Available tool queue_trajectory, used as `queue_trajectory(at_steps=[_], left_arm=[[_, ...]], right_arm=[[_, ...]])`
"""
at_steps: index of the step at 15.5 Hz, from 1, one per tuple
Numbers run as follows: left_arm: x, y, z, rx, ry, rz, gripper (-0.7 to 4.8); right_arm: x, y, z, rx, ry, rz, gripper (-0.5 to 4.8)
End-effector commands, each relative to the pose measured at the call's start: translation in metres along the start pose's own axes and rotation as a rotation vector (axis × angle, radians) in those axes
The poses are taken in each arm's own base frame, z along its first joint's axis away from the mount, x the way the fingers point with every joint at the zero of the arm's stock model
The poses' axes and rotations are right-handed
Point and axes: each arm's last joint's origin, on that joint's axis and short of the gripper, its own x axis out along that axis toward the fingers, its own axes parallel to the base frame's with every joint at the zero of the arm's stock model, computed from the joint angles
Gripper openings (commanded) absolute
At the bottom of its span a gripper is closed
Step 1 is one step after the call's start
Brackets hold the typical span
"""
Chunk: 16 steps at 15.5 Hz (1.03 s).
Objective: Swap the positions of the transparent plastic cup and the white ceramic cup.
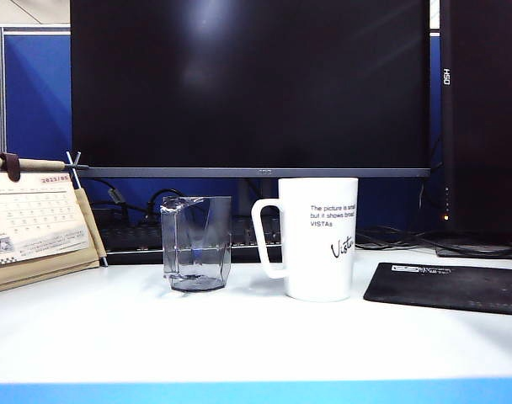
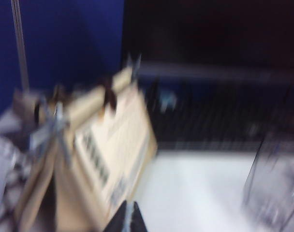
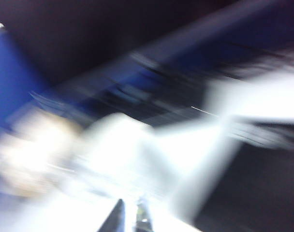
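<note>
Standing side by side on the white table (image 1: 239, 337), the small clear faceted plastic cup (image 1: 196, 242) is left of the tall glossy white ceramic mug (image 1: 320, 238). Left gripper (image 2: 128, 218) looks pressed together; right gripper (image 3: 130, 216) is too blurred to tell. Farther back stands a dark monitor (image 1: 249, 84).

The clear cup (image 1: 196, 243) and the mug (image 1: 318, 238) stand side by side, apart, mid-table (image 1: 239, 337). A calendar (image 1: 34, 220) sits at the left edge, a black mat (image 1: 445, 287) at the right, a monitor (image 1: 249, 84) behind.
</note>
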Motion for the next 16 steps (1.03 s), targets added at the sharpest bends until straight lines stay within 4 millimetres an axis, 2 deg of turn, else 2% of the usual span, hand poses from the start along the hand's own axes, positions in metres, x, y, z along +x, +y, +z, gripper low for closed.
queue_trajectory(at_steps=[1, 2, 5, 7, 8, 9, 10, 11, 12, 13, 14, 16], left_arm=[[-0.001, -0.005, 0.011, -0.137, -0.083, -0.148, -0.01], [-0.001, -0.008, 0.01, -0.222, -0.05, -0.239, -0.01], [-0.003, -0.013, 0.009, -0.294, 0.012, -0.422, -0.01], [-0.003, -0.015, 0.01, -0.384, 0.027, -0.458, -0.01], [-0.006, -0.018, 0.02, -0.42, -0.031, -0.53, 0.24], [-0.011, -0.022, 0.041, -0.441, -0.123, -0.598, 1.38], [-0.015, -0.023, 0.057, -0.447, -0.127, -0.593, 1.57], [-0.017, -0.024, 0.064, -0.425, -0.083, -0.566, 1.57], [-0.017, -0.024, 0.068, -0.415, -0.021, -0.527, 1.57], [-0.012, -0.023, 0.068, -0.462, 0.118, -0.429, 1.75], [-0.007, -0.022, 0.065, -0.481, 0.225, -0.399, 2.3], [0.007, -0.023, 0.057, -0.491, 0.332, -0.423, 2.48]], right_arm=[[-0.002, 0.015, 0.011, 0.04, -0.034, 0.279, 0.66], [-0.002, 0.015, 0.011, 0.092, -0.003, 0.307, 1.24], [-0.002, 0.019, 0.007, 0.201, 0.078, 0.371, 1.41], [-0.002, 0.027, 0.007, 0.203, 0.099, 0.442, 1.43], [-0.004, 0.038, 0.015, 0.19, 0.073, 0.506, 1.49], [-0.009, 0.054, 0.036, 0.136, -0.024, 0.523, 1.5], [-0.012, 0.066, 0.055, 0.069, -0.075, 0.509, 1.54], [-0.009, 0.073, 0.069, 0.02, -0.07, 0.476, 1.96], [0.0, 0.078, 0.078, -0.012, -0.031, 0.456, 2.08], [0.02, 0.079, 0.084, -0.016, 0.058, 0.437, 2.09], [0.04, 0.078, 0.084, -0.004, 0.139, 0.434, 2.13], [0.077, 0.078, 0.079, -0.032, 0.204, 0.531, 2.13]])
